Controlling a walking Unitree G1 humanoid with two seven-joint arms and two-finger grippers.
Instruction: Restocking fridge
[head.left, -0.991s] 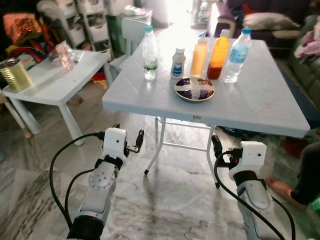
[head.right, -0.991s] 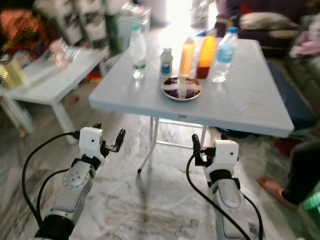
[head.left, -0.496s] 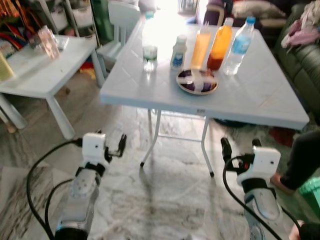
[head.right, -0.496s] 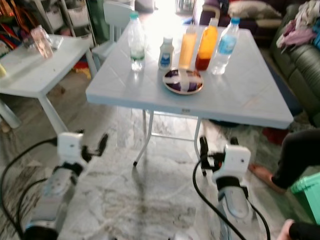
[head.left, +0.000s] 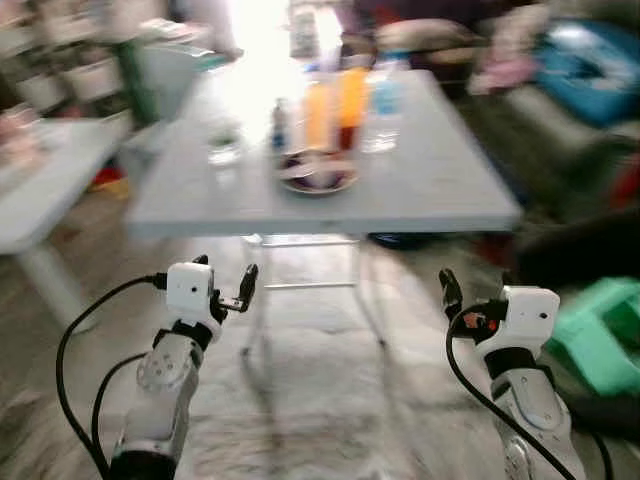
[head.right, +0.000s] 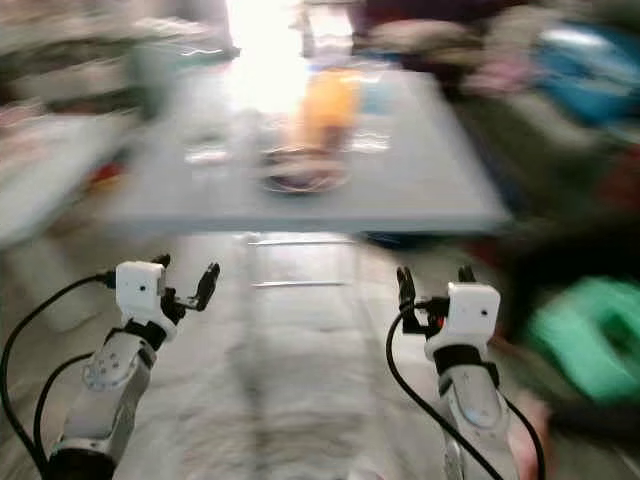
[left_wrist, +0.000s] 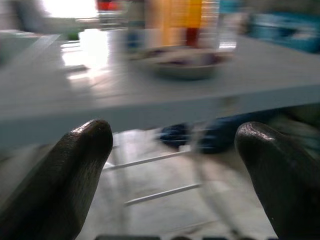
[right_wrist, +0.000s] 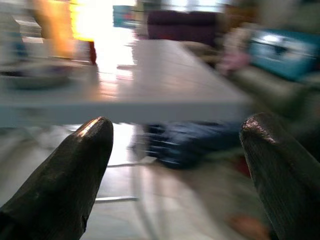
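The views are blurred by motion. A white folding table (head.left: 430, 190) stands ahead, carrying two orange juice bottles (head.left: 330, 108), a clear water bottle (head.left: 383, 110), a small white bottle (head.left: 283, 125), another clear bottle (head.left: 222, 135) and a dark plate (head.left: 318, 178). My left gripper (head.left: 225, 270) is open and empty, held low in front of the table's near edge. My right gripper (head.left: 477, 285) is open and empty too, in front of the table's right corner. In the wrist views the left gripper (left_wrist: 170, 145) and the right gripper (right_wrist: 175, 145) both face the table edge at about its height.
A low white table (head.left: 40, 190) stands at the left. A green stool (head.left: 600, 330) sits on the floor at the right, behind a dark blurred shape (head.left: 580, 250). A sofa (head.left: 560, 100) lies further right. Something blue (right_wrist: 185, 142) lies under the table. Marble floor is below me.
The whole picture has shifted and blurred, so the camera has swung right; the green stool has come into view. Both grippers stay open and low as before.
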